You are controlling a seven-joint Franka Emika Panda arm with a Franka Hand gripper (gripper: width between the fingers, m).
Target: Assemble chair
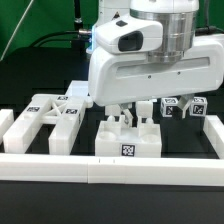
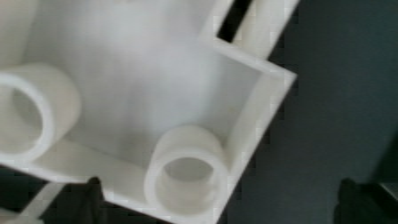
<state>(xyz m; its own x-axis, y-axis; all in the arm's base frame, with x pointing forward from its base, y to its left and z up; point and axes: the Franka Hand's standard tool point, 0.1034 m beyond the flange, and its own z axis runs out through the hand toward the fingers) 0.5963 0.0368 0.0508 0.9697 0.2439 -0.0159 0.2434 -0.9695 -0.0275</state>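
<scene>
Chair seat block sits on the dark table directly under the jaws. They are spread wide but not fully, one finger down on either side of the block's upper part. No pad can be seen pressing on it, so I judge nothing is held yet. The wrist view is filled by the same block at close range: a flat white slab with a sharp corner and two round raised bosses standing up from its broad face. In the exterior view its broad face looks up and a tagged edge face is turned toward the camera. Its long axis appears to run across that view, parallel to the front border bar just beside it. It looks like stiff moulded plastic, probably light for its bulk and not fragile. The matte skin is smooth enough to slide if pinched off-centre. The best hold is likely across the shorter width, on the flat parallel side faces near the middle, and not on the round bosses, where it could pivot. Farther out, a ladder-like frame lies flat toward the exterior view's left. Small tagged pieces stand toward its right, behind the block and apart from it.
</scene>
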